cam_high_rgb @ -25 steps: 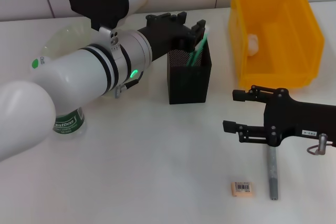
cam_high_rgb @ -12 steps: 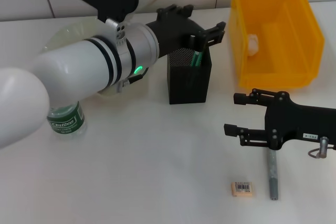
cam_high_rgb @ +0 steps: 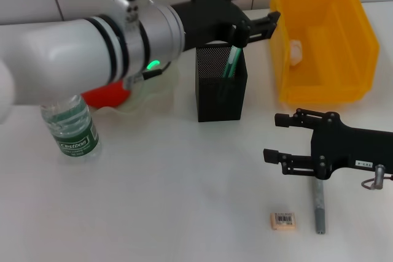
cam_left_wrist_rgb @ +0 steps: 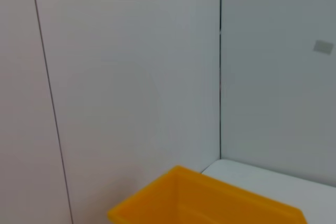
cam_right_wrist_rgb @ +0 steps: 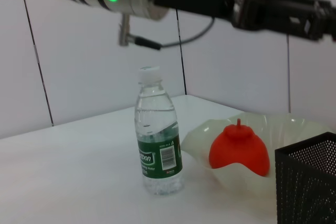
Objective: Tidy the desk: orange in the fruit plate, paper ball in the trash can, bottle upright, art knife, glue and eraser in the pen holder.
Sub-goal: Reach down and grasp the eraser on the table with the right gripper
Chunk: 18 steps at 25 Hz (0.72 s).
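In the head view, a green label reading roughly "bestbon", the first letter being unclear, is seen on the clear plastic water bottle (cam_high_rgb: pixel 72 128), which stands upright near the left edge of the white desk (cam_high_rgb: pixel 178 176). A barcode sticker is carried by the small tan eraser (cam_high_rgb: pixel 283 220) lying on the desk beside the grey metal art knife (cam_high_rgb: pixel 319 205). The left gripper (cam_high_rgb: pixel 255 26) is held above the black mesh pen holder (cam_high_rgb: pixel 221 84) with its fingers spread and nothing between them; a green glue stick (cam_high_rgb: pixel 231 62) stands inside the holder. The right gripper (cam_high_rgb: pixel 274 138) is held wide open and empty over the desk, above the knife. A white paper ball (cam_high_rgb: pixel 296 51) lies in the yellow plastic bin (cam_high_rgb: pixel 319 38).

In the left wrist view, only the bin's rim (cam_left_wrist_rgb: pixel 210 195), wall panels and part of the white desk are shown.

In the right wrist view, the bottle (cam_right_wrist_rgb: pixel 158 140) is shown upright, and the red-orange fruit (cam_right_wrist_rgb: pixel 237 149) rests in the translucent fruit plate (cam_right_wrist_rgb: pixel 283 129) beside the holder (cam_right_wrist_rgb: pixel 307 179).
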Each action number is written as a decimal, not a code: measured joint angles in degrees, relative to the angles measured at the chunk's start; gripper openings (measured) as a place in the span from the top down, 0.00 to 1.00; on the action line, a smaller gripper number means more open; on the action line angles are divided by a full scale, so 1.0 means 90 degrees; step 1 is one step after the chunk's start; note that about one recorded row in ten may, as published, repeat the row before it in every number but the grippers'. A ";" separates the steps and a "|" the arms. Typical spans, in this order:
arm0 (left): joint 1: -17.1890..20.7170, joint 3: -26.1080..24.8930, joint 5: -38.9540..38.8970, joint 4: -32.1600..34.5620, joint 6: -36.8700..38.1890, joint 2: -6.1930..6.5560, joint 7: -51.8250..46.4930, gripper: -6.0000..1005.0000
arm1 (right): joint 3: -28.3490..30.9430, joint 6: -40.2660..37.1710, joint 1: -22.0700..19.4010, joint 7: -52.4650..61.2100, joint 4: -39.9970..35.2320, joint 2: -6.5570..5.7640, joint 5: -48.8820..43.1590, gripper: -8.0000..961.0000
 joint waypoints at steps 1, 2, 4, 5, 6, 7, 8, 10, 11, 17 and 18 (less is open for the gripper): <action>0.0064 -0.0085 -0.0002 0.0165 0.0137 0.0002 0.0045 0.21 | 0.0000 0.0001 -0.0007 -0.0001 0.0002 0.0000 0.0000 0.20; 0.0064 -0.0085 -0.0002 0.0165 0.0137 0.0002 0.0045 0.21 | 0.0000 0.0001 -0.0017 -0.0001 0.0005 0.0000 0.0000 0.20; 0.0284 -0.0363 -0.0010 0.0703 0.0602 0.0012 0.0207 0.21 | 0.0000 0.0002 -0.0039 -0.0002 0.0010 0.0000 0.0000 0.20; 0.0349 -0.0433 -0.0013 0.0866 0.0771 0.0011 0.0256 0.21 | 0.0000 0.0003 -0.0046 -0.0002 0.0010 0.0000 0.0000 0.20; 0.0386 -0.0479 -0.0013 0.0973 0.0873 0.0014 0.0283 0.21 | 0.0000 0.0004 -0.0051 -0.0002 0.0011 0.0000 0.0000 0.20; 0.0470 -0.0598 -0.0024 0.1334 0.1299 0.0010 0.0409 0.21 | 0.0000 0.0005 -0.0053 -0.0002 0.0011 0.0000 0.0000 0.20; 0.0470 -0.0598 -0.0024 0.1334 0.1299 0.0010 0.0409 0.21 | 0.0000 0.0008 -0.0053 -0.0001 0.0012 0.0000 0.0000 0.20; 0.0513 -0.0716 -0.0075 0.1588 0.1734 0.0010 0.0568 0.22 | 0.0000 0.0014 -0.0053 0.0015 0.0012 0.0000 0.0000 0.20; 0.0526 -0.0772 -0.0111 0.1657 0.1915 0.0010 0.0640 0.22 | 0.0000 0.0015 -0.0053 0.0022 0.0012 0.0000 0.0000 0.20; 0.0571 -0.1515 -0.1024 0.1589 0.3227 0.0011 0.1349 0.22 | 0.0000 0.0018 -0.0063 0.0143 -0.0051 -0.0014 -0.0015 0.20; 0.0597 -0.1676 -0.1263 0.1527 0.3488 0.0010 0.1564 0.22 | 0.0000 0.0017 -0.0065 0.0185 -0.0074 -0.0019 -0.0037 0.20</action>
